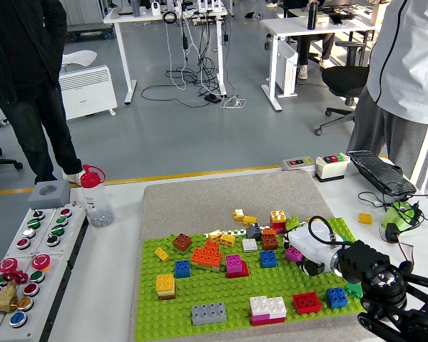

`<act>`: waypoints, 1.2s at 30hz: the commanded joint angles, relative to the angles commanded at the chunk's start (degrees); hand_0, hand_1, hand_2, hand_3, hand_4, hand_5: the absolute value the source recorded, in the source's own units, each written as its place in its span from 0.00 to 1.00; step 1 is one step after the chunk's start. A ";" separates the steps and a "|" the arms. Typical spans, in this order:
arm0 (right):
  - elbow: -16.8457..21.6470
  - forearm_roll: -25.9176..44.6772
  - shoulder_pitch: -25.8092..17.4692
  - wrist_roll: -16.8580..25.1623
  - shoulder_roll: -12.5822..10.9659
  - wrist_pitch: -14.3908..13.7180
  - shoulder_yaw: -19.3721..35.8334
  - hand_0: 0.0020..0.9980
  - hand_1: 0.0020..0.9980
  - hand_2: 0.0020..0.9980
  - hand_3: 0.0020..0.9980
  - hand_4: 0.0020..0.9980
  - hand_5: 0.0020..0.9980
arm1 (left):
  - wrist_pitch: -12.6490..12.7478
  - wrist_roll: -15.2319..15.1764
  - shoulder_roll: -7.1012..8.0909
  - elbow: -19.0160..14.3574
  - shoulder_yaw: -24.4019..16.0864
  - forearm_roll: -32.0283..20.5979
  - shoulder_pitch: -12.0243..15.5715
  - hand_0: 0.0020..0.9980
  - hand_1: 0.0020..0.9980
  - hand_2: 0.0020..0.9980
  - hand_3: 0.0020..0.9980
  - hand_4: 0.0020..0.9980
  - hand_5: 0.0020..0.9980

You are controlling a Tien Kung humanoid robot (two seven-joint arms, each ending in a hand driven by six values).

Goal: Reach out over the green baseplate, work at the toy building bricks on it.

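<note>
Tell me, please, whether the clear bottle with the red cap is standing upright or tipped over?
Upright. The bottle stands on the white table left of the baseplate, red cap on top.

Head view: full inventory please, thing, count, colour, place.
baseplate: 1, green, table centre, on grey mat
bricks: many, mixed colours, scattered on baseplate
loose brick: 1, yellow, right of mat
bottle: 1, clear with red cap, left of mat
button panel: 1, grey, left edge
button boxes: 2, far right
keyboard: 1, black, far right
persons: 2, standing far left and far right
right hand: white, over baseplate's right side, fingers unclear
left hand: not in view
</note>
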 joint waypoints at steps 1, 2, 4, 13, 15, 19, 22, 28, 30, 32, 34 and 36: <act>-0.04 0.03 0.00 0.10 0.00 -0.04 -0.07 0.13 0.35 0.65 0.62 0.61 0.08 | 0.00 0.00 0.00 0.00 0.00 0.00 -0.01 0.73 0.78 0.80 0.67 0.48 1.00; -0.08 0.05 0.00 0.17 0.01 -0.10 -0.14 0.13 0.35 0.65 0.62 0.61 0.08 | 0.00 0.00 0.00 0.00 0.00 -0.01 -0.01 0.73 0.78 0.80 0.67 0.48 1.00; -0.15 0.09 -0.01 0.29 0.01 -0.25 -0.24 0.13 0.35 0.65 0.62 0.61 0.08 | 0.00 0.00 0.00 0.00 0.01 -0.03 -0.03 0.73 0.78 0.80 0.67 0.48 1.00; -0.14 0.58 -0.14 0.72 -0.09 -1.39 -0.30 0.12 0.34 0.58 0.55 0.57 0.08 | -0.01 0.01 0.00 0.00 -0.02 0.00 -0.04 0.73 0.78 0.80 0.67 0.48 1.00; 0.02 0.77 -0.24 0.82 -0.18 -1.54 -0.14 0.12 0.34 0.58 0.55 0.57 0.08 | -0.01 0.01 0.00 0.00 -0.03 0.00 -0.04 0.73 0.78 0.80 0.67 0.48 1.00; 0.83 1.16 -0.54 0.93 -0.61 -1.72 0.56 0.12 0.34 0.58 0.55 0.56 0.08 | -0.01 0.01 -0.01 0.00 -0.11 0.05 -0.05 0.73 0.78 0.80 0.67 0.48 1.00; 1.86 1.59 -0.85 0.95 -1.13 -1.75 1.17 0.12 0.34 0.58 0.55 0.56 0.08 | -0.02 0.01 0.00 0.00 -0.15 0.05 -0.06 0.73 0.78 0.80 0.67 0.48 1.00; 3.88 2.18 -1.48 0.98 -2.13 -1.76 2.05 0.12 0.34 0.57 0.54 0.55 0.08 | -0.03 0.02 -0.01 0.00 -0.27 0.12 -0.06 0.73 0.78 0.80 0.67 0.48 1.00; 4.56 2.23 -1.69 0.90 -2.44 -1.74 2.39 0.11 0.34 0.57 0.54 0.54 0.08 | -0.03 0.03 -0.01 0.00 -0.32 0.17 -0.06 0.73 0.78 0.80 0.67 0.48 1.00; 5.71 2.23 -2.07 0.57 -2.95 -1.56 2.91 0.11 0.34 0.57 0.54 0.54 0.08 | -0.02 0.02 -0.01 0.00 -0.36 0.17 -0.05 0.73 0.78 0.80 0.67 0.48 1.00; 6.95 2.23 -2.53 0.14 -3.46 -1.30 3.49 0.11 0.34 0.57 0.54 0.54 0.08 | -0.03 0.01 -0.01 0.00 -0.41 0.19 -0.03 0.73 0.78 0.80 0.67 0.48 1.00; 8.44 2.34 -3.15 -0.35 -4.07 -0.94 4.17 0.11 0.34 0.57 0.54 0.53 0.08 | -0.03 0.00 -0.01 0.00 -0.45 0.22 -0.02 0.73 0.78 0.80 0.67 0.48 1.00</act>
